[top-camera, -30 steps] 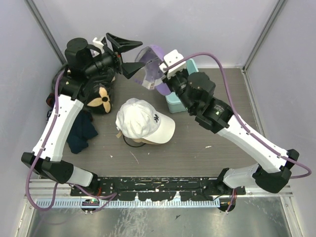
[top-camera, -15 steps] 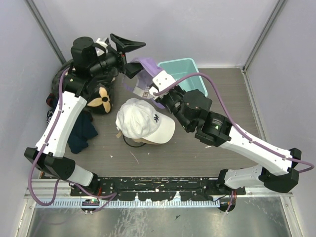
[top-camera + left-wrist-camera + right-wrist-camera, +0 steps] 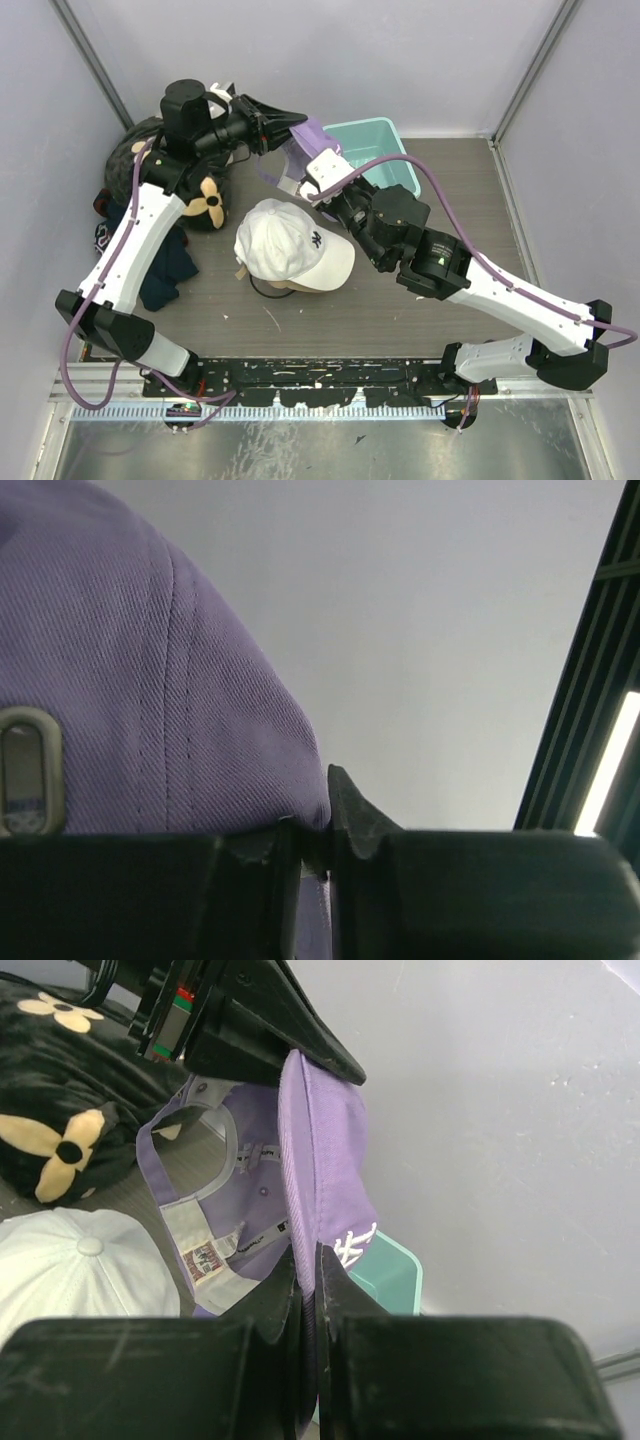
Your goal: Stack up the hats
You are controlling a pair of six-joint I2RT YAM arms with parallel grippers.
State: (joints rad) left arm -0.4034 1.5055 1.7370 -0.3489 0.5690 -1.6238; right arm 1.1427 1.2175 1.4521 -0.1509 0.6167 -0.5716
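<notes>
1. One purple cap (image 3: 310,1150) hangs above the counter (image 3: 400,300), both pairs of jaws clamped on it (left gripper (image 3: 328,800) at its far edge, right gripper (image 3: 308,1260) nearer).
2. One white cap (image 3: 290,245) rests on one tan cap (image 3: 292,287), mid-counter.

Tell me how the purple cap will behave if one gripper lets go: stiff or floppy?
Probably floppy: the purple cap hangs folded between the left gripper and right gripper, its lining sagging open. Likely light, since two thin pinches carry it. Released at one end, it would probably swing.

Purple cap (image 3: 325,1150) aloft; white cap (image 3: 290,245) atop tan cap (image 3: 284,287).
</notes>
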